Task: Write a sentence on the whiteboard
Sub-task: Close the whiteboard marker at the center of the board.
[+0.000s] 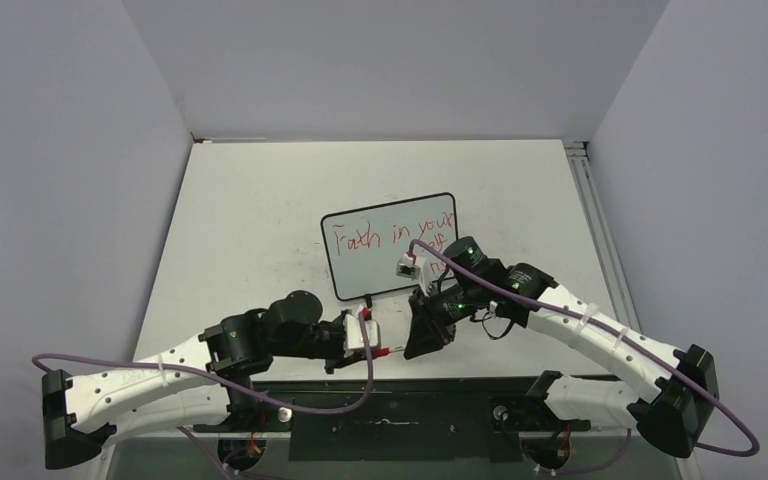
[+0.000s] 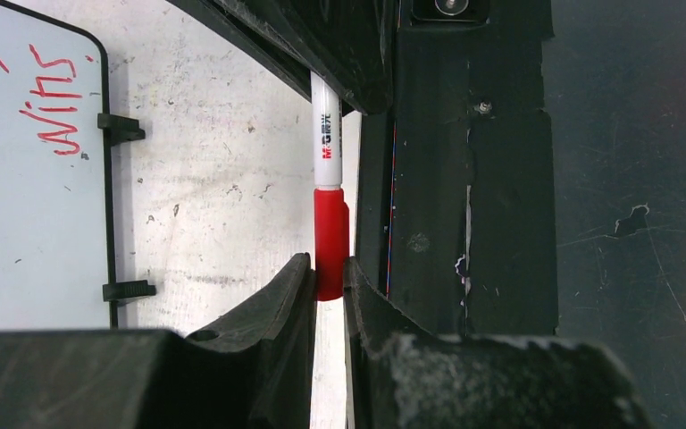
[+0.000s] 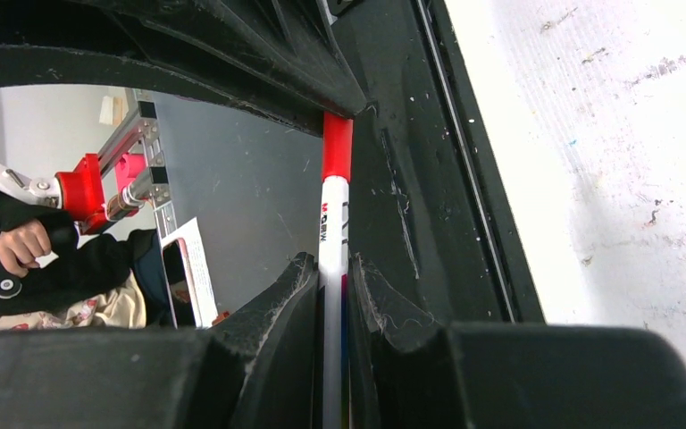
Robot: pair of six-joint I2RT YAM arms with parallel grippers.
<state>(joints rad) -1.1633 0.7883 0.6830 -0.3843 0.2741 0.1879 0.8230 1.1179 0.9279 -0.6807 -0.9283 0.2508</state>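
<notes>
Now one whiteboard [image 1: 380, 262], one marker [image 2: 326, 143]; left end effector [image 2: 330, 277] tight on cap [image 2: 330, 232], right end effector [image 3: 332, 268] tight on barrel [image 3: 332, 223].

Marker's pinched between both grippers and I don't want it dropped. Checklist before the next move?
1. left gripper shut on red cap: ok.
2. right gripper shut on white barrel: ok.
3. Cap butts against barrel, no gap: ok. Fully clicked: cannot tell.
4. Cap and barrel off the whiteboard: ok.
5. sentence complete: cannot tell, right arm hides part.
</notes>
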